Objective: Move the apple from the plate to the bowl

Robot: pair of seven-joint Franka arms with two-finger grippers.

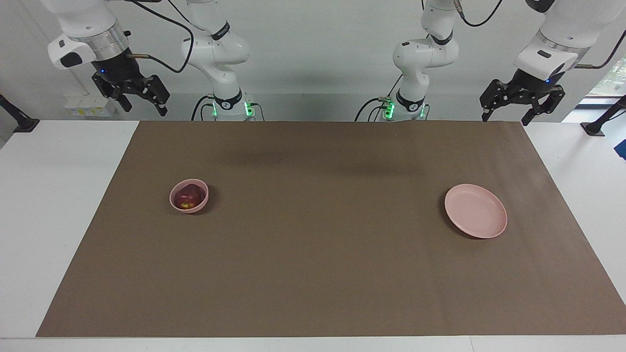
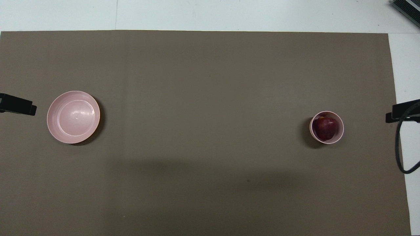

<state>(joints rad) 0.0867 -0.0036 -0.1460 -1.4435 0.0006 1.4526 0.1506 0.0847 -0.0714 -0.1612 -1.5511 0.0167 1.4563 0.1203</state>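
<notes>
My left gripper (image 1: 506, 116) hangs in the air at the left arm's end of the table, about midway between the robots' edge and the edge away from the robots. Its jaws stand spread apart and grasp nothing. My right gripper (image 1: 142, 103) hangs the same way at the right arm's end, also about midway between those edges, its jaws likewise parted and empty. Both arms wait, raised well clear of everything on the table, and neither gripper is over any of the task's things.

The apple (image 1: 188, 196) lies inside the bowl (image 1: 173, 199), dark red with a yellowish patch showing, and fills most of it. The bowl stands upright on the mat toward the right arm's end of the table, about midway between the robots' edge and the edge away from the robots.

The plate (image 1: 475, 211) sits flat on the mat toward the left arm's end, at about the same depth of the table as the bowl, well apart from it, with the wide middle of the mat between them. Nothing lies on the plate; its pink surface is bare.

The mat covers nearly the whole table (image 1: 44, 195), leaving white strips at both ends and along the edge away from the robots
</notes>
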